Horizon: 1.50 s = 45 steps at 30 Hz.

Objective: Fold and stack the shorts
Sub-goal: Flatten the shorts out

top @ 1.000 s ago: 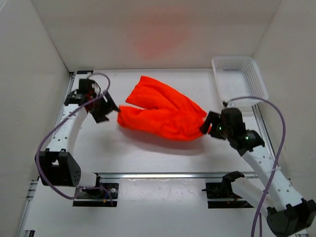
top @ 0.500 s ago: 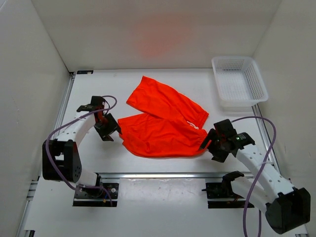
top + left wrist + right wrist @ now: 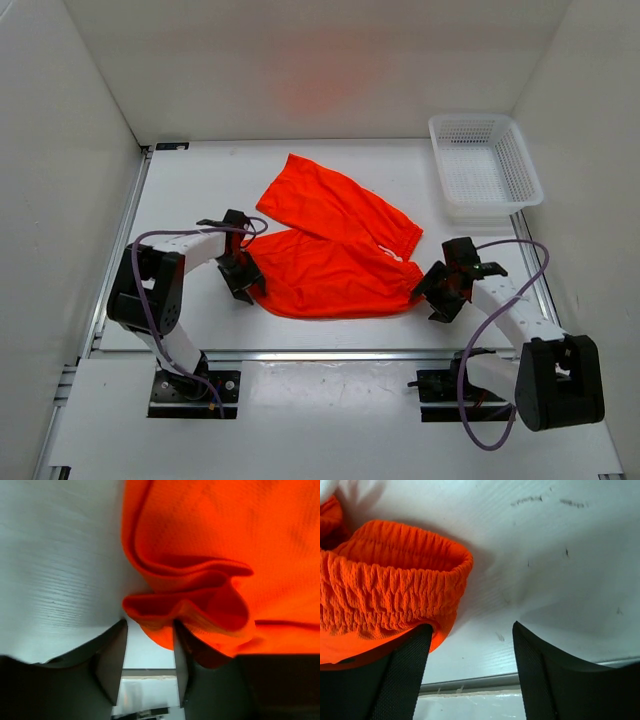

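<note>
Shorts (image 3: 335,265) lie spread on the table (image 3: 190,190) between the two arms, with the waistband (image 3: 390,575) to the right and the two legs to the left, one of them angled toward the back wall. The basket (image 3: 485,165) stands well apart at the back right corner. The left gripper (image 3: 149,637) sits low at the edge of the nearer leg with its jaws spread. A rumpled fold of cloth lies at their mouth and laps onto one finger (image 3: 181,670), bare table shows in the gap, and nothing is pinched. The right gripper (image 3: 472,640) sits low at the waistband end with its jaws spread wide; the gathered elastic rests against one finger (image 3: 405,675) and only its edge lies between the two. The step in hand appears to be taking hold of both ends to begin a fold. To do it well, each gripper should probably push in until the cloth sits fully between its fingers before closing. It should catch both layers at the waistband and the whole hem fold, not a single ply. Both ends should then be lifted together and evenly, so that the soft fabric neither drags nor bunches; a shallow bite could slip free.
</note>
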### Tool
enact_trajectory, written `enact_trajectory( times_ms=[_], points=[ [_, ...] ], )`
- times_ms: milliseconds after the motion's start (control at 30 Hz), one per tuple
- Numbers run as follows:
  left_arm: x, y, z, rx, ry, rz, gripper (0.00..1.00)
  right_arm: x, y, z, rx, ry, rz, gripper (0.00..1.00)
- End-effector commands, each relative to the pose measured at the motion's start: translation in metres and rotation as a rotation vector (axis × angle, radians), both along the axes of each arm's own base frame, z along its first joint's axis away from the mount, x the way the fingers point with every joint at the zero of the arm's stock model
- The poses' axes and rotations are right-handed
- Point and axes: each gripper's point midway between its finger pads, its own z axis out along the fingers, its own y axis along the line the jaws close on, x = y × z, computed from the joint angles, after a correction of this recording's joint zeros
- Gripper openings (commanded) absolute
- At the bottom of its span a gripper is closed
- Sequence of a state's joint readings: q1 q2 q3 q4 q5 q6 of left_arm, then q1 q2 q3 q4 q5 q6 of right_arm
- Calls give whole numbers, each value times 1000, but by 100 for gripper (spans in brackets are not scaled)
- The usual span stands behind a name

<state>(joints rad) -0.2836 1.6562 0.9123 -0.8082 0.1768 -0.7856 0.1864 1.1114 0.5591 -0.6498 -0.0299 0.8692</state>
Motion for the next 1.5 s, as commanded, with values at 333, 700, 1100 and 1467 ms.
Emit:
enact_trajectory(
  times_ms=[333,700,1100,1467],
  points=[
    [59,20,38,44,-194,48,10,59,15,1,45,-114,114,2],
    [204,99,307,58,-744,188,10,244,23,256,-16,-641,199,0],
    [86,104,191,46,-527,224,10,104,19,158,-28,-466,277,0],
    [49,116,146,97,-422,250,83,-10,15,84,-10,-264,322,89]
  ],
)
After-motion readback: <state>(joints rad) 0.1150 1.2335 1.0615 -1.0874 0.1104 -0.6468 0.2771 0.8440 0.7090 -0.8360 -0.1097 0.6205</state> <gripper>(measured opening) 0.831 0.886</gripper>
